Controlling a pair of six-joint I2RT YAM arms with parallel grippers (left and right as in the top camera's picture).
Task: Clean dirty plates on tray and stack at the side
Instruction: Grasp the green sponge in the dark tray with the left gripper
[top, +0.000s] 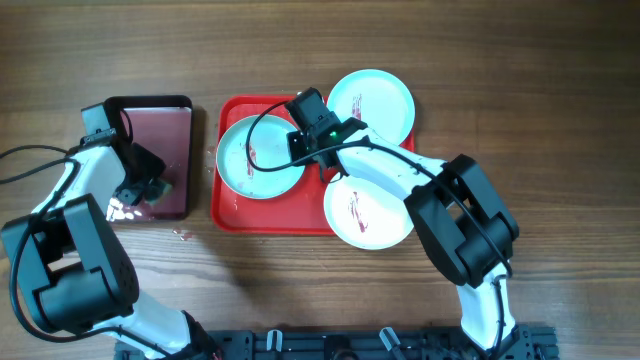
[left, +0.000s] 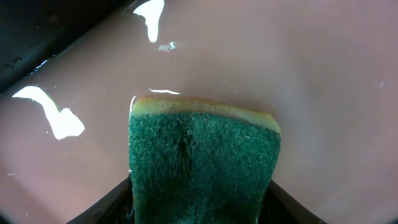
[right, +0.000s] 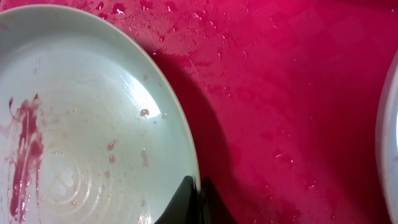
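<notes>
Three plates lie on or over the red tray (top: 232, 212). A pale turquoise plate (top: 255, 160) with a reddish smear sits on its left half. My right gripper (top: 303, 155) is shut on that plate's right rim; in the right wrist view the fingers (right: 200, 190) pinch the rim of the plate (right: 93, 124) above the wet tray (right: 280, 93). A second turquoise plate (top: 371, 105) overhangs the back right corner. A white plate (top: 367, 210) overhangs the front right. My left gripper (top: 150, 188) is off to the left, part open around a green sponge (left: 202, 143).
A smaller black-rimmed tray (top: 160, 120) holding pinkish water (left: 280, 62) stands left of the red tray, with the sponge pressed on it. The edge of another plate (right: 392, 143) shows at the right of the right wrist view. Bare wooden table (top: 560, 120) surrounds both trays.
</notes>
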